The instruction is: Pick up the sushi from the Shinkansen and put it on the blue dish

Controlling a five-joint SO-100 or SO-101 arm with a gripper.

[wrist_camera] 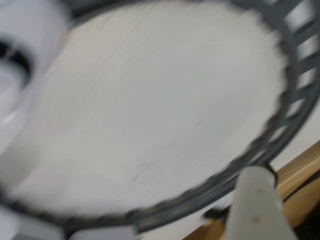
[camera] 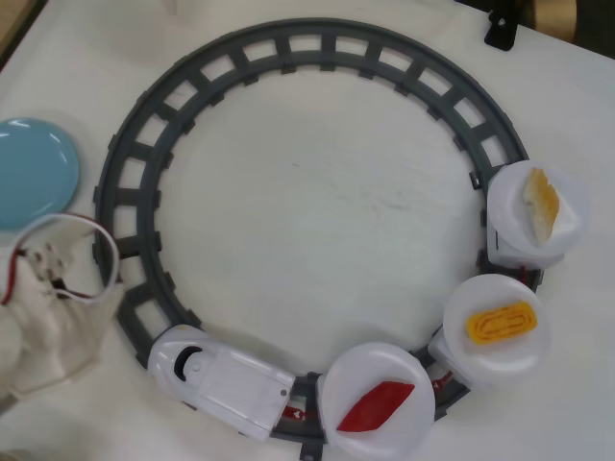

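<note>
Overhead view: sushi rode the Shinkansen near the table's bottom edge; jaw state undeterminable; mistimed grab likely.

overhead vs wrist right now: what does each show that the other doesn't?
Overhead only: the red sushi on a white plate behind the Shinkansen engine, the yellow omelette piece, the pale orange piece and the blue dish at the left edge. Wrist only: a blurred white gripper finger and a wooden table edge. Both: the grey track ring and the white surface inside it.
</note>
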